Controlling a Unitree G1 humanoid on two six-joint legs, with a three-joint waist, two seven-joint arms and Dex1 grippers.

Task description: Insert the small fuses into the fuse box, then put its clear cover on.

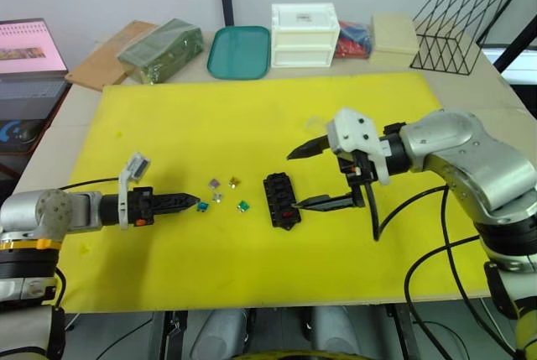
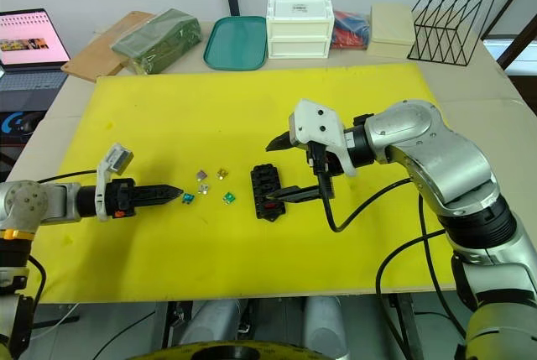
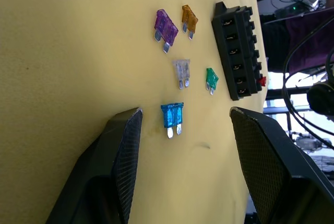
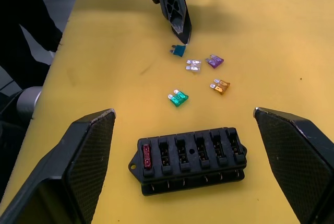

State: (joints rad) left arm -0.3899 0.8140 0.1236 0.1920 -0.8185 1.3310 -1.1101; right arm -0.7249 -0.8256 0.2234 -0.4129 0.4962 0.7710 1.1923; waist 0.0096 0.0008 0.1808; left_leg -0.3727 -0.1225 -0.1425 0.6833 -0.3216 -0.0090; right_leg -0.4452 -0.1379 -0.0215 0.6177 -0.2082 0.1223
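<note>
Left gripper is open around the blue fuse, so close gently on its plastic body. Right gripper, wide open, hovers above and beside the fuse box mid-mat, red fuse already seated.

Bright, even overhead light — soft shadows, sharp focus throughout.

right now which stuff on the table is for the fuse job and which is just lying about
For the job:
- five loose fuses: blue, clear, green, purple, amber
- red fuse, already seated in an end slot
- fuse box

Just lying about:
- white drawer unit
- teal tray
- beige box
- wire rack
- laptop
</note>
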